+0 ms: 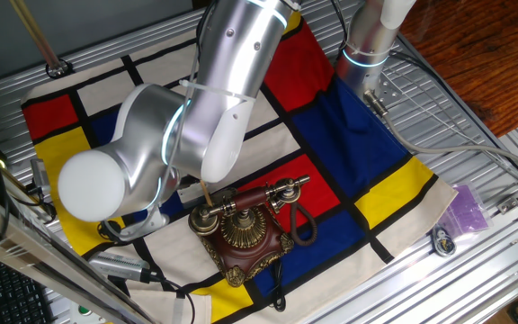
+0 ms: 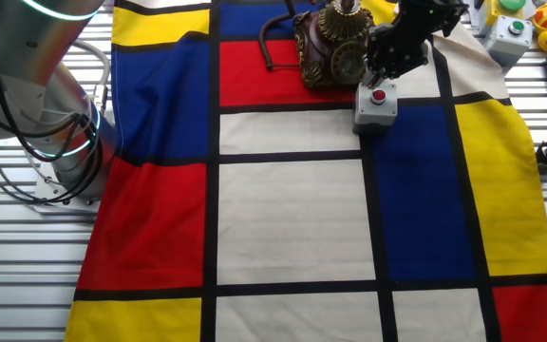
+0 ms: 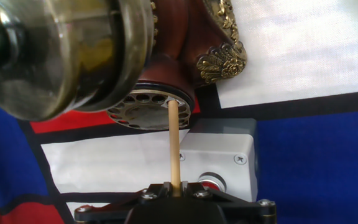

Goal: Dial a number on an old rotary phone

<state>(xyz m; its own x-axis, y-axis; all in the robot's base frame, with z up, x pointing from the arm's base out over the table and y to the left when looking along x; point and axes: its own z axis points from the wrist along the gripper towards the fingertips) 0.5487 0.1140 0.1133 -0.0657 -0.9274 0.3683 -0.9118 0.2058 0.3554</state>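
Old rotary phone (image 1: 245, 236), red-brown base, ornate brass, sits on our colour-block cloth (image 2: 292, 218) beside a grey button box (image 2: 375, 106). Our gripper (image 3: 174, 191) pinches a thin wooden stick (image 3: 174, 143), tip in the perforated dial (image 3: 148, 110).

Silver arm (image 1: 232, 81), glowing cyan rings; black gripper (image 2: 402, 43).
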